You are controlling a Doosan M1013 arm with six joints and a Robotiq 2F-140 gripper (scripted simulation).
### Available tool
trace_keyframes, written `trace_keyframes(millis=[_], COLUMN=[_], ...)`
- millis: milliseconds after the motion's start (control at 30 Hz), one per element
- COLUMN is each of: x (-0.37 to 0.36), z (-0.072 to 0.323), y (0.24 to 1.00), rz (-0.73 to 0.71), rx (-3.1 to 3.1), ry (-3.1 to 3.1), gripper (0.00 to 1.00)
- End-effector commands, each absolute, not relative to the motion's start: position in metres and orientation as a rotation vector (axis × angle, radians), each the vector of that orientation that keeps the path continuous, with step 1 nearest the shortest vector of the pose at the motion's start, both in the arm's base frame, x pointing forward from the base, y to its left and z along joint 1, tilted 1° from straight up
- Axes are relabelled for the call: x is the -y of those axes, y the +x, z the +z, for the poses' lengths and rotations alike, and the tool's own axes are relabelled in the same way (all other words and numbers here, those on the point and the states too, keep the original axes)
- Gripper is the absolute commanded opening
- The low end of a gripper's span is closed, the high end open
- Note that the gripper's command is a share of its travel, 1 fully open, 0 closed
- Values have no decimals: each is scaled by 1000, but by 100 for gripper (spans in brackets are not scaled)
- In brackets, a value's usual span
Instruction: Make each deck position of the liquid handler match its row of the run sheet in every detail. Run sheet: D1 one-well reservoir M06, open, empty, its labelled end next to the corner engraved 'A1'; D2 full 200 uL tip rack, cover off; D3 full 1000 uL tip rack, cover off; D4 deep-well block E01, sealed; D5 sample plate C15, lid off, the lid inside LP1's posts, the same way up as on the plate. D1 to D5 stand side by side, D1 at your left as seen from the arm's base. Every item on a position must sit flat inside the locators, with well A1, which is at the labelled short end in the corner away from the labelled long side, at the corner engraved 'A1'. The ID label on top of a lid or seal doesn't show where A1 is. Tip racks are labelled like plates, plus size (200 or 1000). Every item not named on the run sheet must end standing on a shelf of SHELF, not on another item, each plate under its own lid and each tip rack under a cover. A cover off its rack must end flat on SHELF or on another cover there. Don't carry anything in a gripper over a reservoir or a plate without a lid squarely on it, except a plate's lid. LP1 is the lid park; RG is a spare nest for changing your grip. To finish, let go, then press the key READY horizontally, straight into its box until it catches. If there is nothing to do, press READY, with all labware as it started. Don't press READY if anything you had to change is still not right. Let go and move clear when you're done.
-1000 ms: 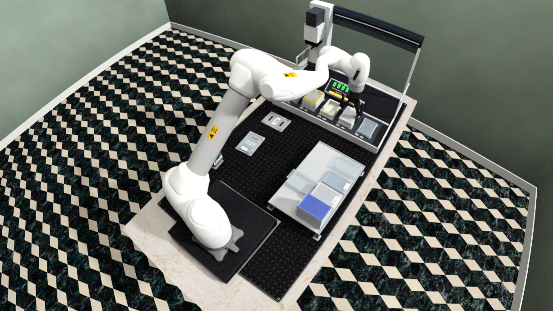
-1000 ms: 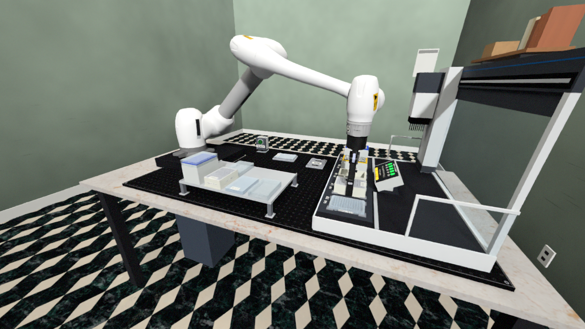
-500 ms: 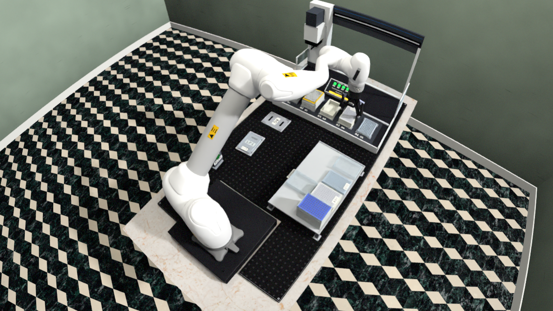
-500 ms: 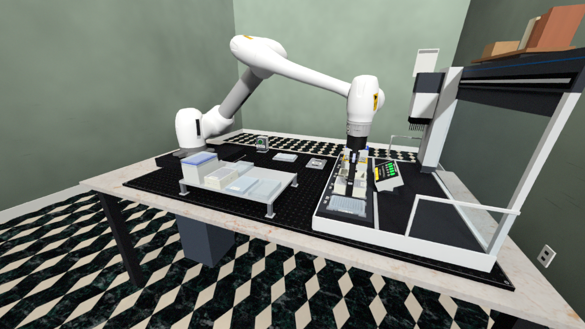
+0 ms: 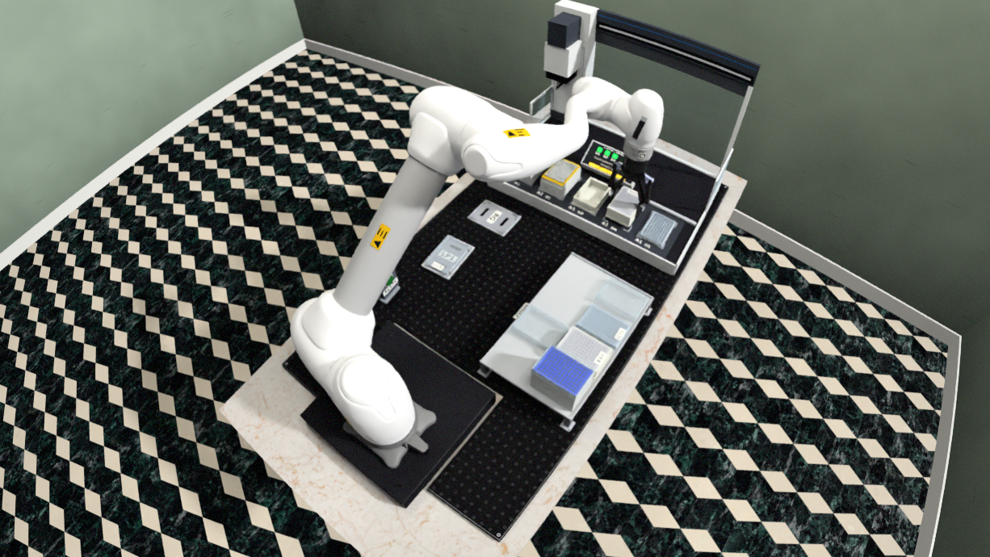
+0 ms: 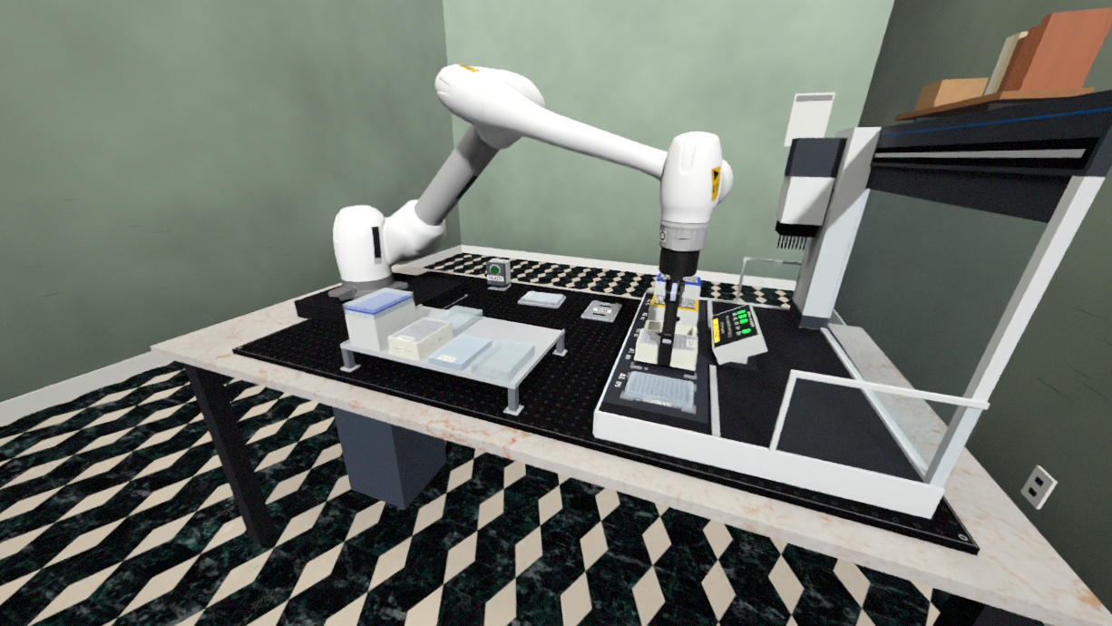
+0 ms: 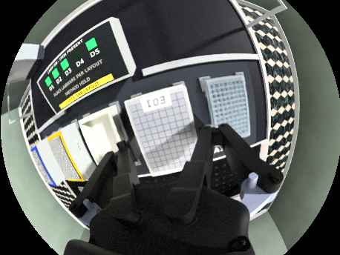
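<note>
My gripper (image 5: pixel 634 190) is shut on the sealed deep-well block E01 (image 5: pixel 622 205), gripping its long sides over deck position D4. In the wrist view the block (image 7: pixel 160 127) sits between my fingers, its E01 label at the far end, and it looks slightly tilted. The D4 light on the status panel (image 7: pixel 81 73) is dark; the other lights are green. An unlidded well plate (image 7: pixel 227 101) lies on D5. An open white reservoir (image 7: pixel 101 130) stands left of the block, then a yellow-rimmed tip rack (image 7: pixel 61 155) and a blue-rimmed one (image 7: pixel 39 165).
LP1 (image 5: pixel 447 257) holds a flat lid, and the RG nest (image 5: pixel 490 214) lies beyond it. SHELF (image 5: pixel 570 324) carries a blue-covered rack (image 5: pixel 562 370), a white plate (image 5: pixel 584 345) and other flat items. The READY key (image 6: pixel 496 272) stands near the arm's base. The pipetting head (image 5: pixel 562 41) hangs over the deck's rear left.
</note>
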State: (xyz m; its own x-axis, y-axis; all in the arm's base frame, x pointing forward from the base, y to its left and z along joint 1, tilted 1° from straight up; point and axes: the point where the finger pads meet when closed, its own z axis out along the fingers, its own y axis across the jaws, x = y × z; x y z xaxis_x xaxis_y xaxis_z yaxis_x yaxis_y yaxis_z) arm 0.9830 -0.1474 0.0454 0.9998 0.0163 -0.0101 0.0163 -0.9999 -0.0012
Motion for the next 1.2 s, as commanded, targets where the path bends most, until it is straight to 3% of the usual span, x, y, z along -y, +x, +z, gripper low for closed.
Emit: trace_keyframes(millis=[0,1167], x=[147,147], z=[52,104], y=[984,984], rz=[13,13], rx=[26,26], ry=[-3140,-3140], gripper=[10,10])
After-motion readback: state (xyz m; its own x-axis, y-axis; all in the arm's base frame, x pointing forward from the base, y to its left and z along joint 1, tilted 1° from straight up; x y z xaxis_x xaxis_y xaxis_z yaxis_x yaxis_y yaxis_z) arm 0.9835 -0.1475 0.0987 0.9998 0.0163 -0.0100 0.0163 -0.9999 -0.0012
